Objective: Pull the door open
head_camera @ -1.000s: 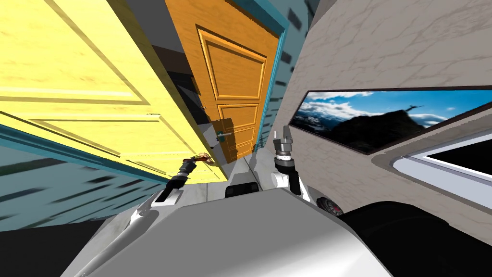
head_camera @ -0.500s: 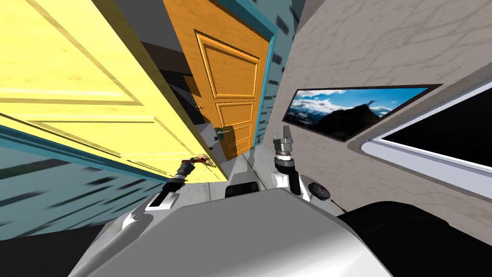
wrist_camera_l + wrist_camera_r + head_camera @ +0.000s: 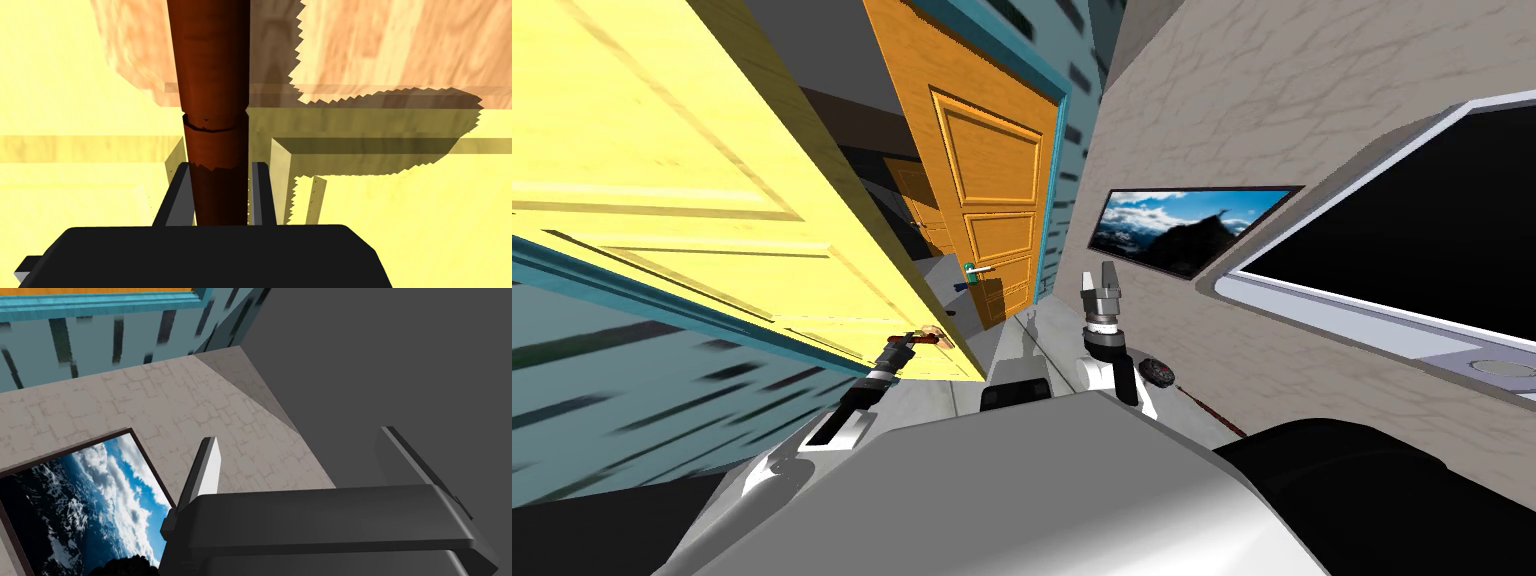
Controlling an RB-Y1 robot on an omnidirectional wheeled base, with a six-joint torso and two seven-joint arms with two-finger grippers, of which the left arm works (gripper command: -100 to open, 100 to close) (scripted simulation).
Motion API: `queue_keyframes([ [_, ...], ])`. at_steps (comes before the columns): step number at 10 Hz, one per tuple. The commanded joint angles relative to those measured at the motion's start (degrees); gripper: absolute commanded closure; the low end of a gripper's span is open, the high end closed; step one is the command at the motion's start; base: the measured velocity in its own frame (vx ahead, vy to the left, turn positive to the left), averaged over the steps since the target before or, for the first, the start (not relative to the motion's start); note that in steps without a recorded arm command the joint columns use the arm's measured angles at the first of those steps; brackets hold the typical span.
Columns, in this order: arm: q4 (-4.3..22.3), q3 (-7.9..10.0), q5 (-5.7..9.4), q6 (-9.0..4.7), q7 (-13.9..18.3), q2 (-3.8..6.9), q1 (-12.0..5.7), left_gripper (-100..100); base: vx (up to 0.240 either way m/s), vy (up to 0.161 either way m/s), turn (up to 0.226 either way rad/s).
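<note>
A yellow panelled door stands swung open on my left, its free edge near my left hand. Its handle is a dark reddish-brown lever on a pale wooden plate. My left gripper is shut on that lever, a finger pressing each side; in the head view the left gripper sits at the door's lower edge. My right gripper is raised in front of my chest, open and empty, its fingers held apart.
An orange panelled door with a green-and-silver handle stands ahead in a teal frame. On the right, a beige stone-patterned wall carries a framed landscape picture and a large white-framed black panel. A narrow strip of floor runs between.
The whole head view has turned: the picture and black panel slid left and the orange door shifted. The yellow door has swung further with my left gripper still on the lever.
</note>
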Motion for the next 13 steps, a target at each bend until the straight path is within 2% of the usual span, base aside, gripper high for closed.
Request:
queue_keyframes([
  [1,0.0,0.0,0.0,0.0,0.0,0.0,0.0,100,-0.081,0.05,-0.02],
  [2,0.5,-0.47,-0.05,-1.24,0.5,0.5,0.46,100,-0.159,0.065,-0.143],
  [8,1.9,-2.0,-0.16,-5.92,2.1,2.44,1.62,100,-0.199,0.098,-0.168],
  [11,2.5,-2.73,-0.23,-8.04,2.8,3.33,2.14,100,-0.22,0.098,-0.133],
  [12,2.8,-2.07,-0.02,-7.36,2.8,3.57,1.73,100,-0.094,0.054,-0.023],
  [13,3.5,-2.46,-0.05,-8.7,3.1,3.94,2.21,100,-0.127,0.054,-0.129],
])
